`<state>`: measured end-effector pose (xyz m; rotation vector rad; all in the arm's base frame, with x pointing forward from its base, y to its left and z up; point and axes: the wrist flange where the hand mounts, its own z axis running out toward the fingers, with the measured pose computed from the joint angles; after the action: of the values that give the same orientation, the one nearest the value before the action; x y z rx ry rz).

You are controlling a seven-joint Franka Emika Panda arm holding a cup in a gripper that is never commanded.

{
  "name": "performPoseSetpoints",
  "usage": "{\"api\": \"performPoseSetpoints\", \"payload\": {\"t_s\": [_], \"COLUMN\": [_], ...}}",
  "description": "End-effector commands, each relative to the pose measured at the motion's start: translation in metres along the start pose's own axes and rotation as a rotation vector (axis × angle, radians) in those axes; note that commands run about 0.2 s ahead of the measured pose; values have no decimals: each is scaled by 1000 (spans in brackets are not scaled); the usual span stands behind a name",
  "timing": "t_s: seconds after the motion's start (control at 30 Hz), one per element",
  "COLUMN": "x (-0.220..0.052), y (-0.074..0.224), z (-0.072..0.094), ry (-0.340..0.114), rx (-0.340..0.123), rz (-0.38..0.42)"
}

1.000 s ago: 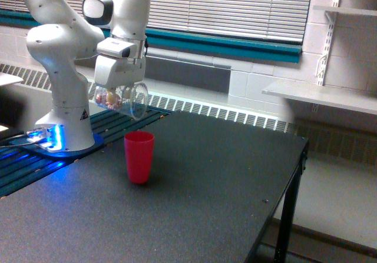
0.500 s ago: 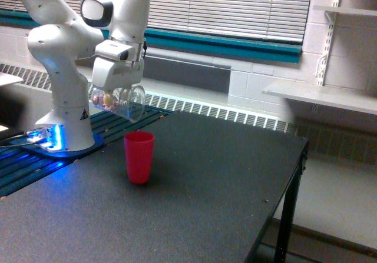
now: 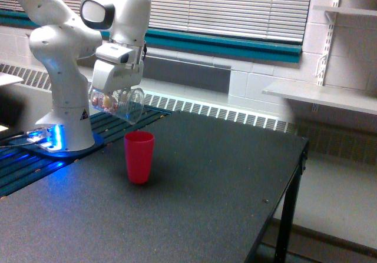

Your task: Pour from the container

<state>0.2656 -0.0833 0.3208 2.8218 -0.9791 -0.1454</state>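
Broadly, a dark bench (image 3: 224, 180) fills the near and right part of the exterior view, with the white arm (image 3: 62, 57) mounted at its far left on a base lit blue. Next down in size, the pincer (image 3: 116, 93) hangs from the arm's wrist and is pinching the clear container (image 3: 119, 103), which sits directly under it, above the bench. The container's long axis lies tipped well over, nearly level, its mouth pointing toward the exterior view's right and slightly down, its closed end to the left. The red cup (image 3: 139, 156) stands upright on the bench below and a little to the right of that mouth, well apart from it in height. Smallest, the reddish-brown and pale pieces (image 3: 106, 102) sit bunched at the container's closed end; none shows at the rim. By my reading, the pour turns on the mouth lying above the red cup's opening, and it looks slightly short of that toward the left.
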Motion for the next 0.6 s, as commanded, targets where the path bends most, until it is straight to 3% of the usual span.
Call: {"api": "performPoseSetpoints", "payload": {"t_s": [0.03,0.6], "x": [-14,-17], "y": [-7,-5], "z": [14,24], "ry": [-31,-52], "rx": [-23,-69], "rz": [2,-1]}}
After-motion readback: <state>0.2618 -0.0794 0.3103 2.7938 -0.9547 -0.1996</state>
